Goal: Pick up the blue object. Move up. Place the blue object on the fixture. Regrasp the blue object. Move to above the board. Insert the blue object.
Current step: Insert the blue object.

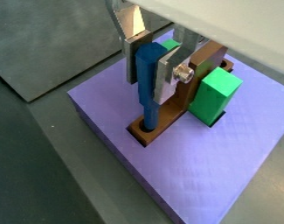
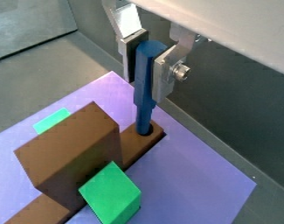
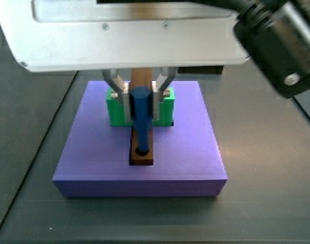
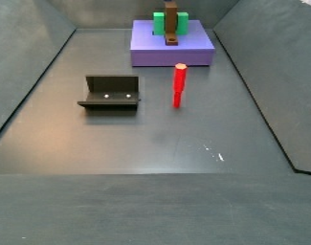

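The gripper [image 1: 151, 61] hangs straight down over the board [image 1: 225, 166], its silver fingers [image 1: 169, 68] clamped on the upper part of the blue object [image 1: 147, 83]. Both wrist views show the peg upright, its lower end sitting in the round hole at the end of the brown strip [image 1: 168, 118]. In a wrist view the blue object [image 2: 145, 83] stands pinched between the finger plates, tip down in the strip [image 2: 132, 153] on the lavender board [image 2: 203, 175].

In a side view the wrist housing fills the frame from 9 to 3 o'clock across the top, the gripper [image 3: 142, 95] pointing vertically down, the blue object [image 3: 143, 119] running down to the strip's near end at 6 o'clock on the board [image 3: 140, 172]. Green blocks [image 3: 116, 110] flank the fingers.

In a side view the board [image 4: 172, 50] lies far off at 12 o'clock on the surface [image 4: 158, 163]. The fixture [image 4: 110, 94] stands well apart at 9 o'clock, empty, and a red peg [image 4: 178, 86] stands upright in front of the board. Gripper and blue peg are out of sight there.
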You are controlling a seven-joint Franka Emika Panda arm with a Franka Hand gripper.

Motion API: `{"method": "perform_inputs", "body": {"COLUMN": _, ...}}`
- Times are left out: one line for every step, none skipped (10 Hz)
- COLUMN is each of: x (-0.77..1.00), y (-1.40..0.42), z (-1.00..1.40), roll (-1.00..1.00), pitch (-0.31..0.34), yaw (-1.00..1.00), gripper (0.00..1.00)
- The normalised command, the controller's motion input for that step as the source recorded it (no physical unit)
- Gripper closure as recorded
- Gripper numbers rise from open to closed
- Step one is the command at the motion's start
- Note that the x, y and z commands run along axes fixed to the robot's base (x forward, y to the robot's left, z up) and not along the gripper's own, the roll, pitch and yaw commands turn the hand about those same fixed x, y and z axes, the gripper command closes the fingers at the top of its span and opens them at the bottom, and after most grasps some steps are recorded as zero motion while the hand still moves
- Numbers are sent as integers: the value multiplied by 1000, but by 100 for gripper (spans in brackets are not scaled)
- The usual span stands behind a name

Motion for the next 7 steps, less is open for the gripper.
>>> {"method": "perform_inputs", "body": {"x": -26, "y": -40, "z": -171, "roll": -57, "pitch": -69, "yaw": 0, "gripper": 100}}
{"method": "perform_inputs", "body": {"x": -57, "y": 0, "z": -217, "roll": -67, "pitch": -80, "yaw": 0, "gripper": 100}}
{"method": "perform_inputs", "body": {"x": -49, "y": -3, "z": -260, "roll": -83, "pitch": -93, "yaw": 0, "gripper": 100}}
{"method": "perform_inputs", "body": {"x": -51, "y": 0, "z": -286, "roll": -79, "pitch": -110, "yaw": 0, "gripper": 100}}
{"method": "perform_inputs", "body": {"x": 0, "y": 0, "z": -306, "roll": -30, "pitch": -110, "yaw": 14, "gripper": 100}}
{"method": "perform_inputs", "body": {"x": 0, "y": 0, "z": -206, "roll": 10, "pitch": -24, "yaw": 17, "gripper": 100}}
{"method": "perform_inputs", "body": {"x": 0, "y": 0, "z": -286, "roll": 21, "pitch": 0, "yaw": 17, "gripper": 100}}
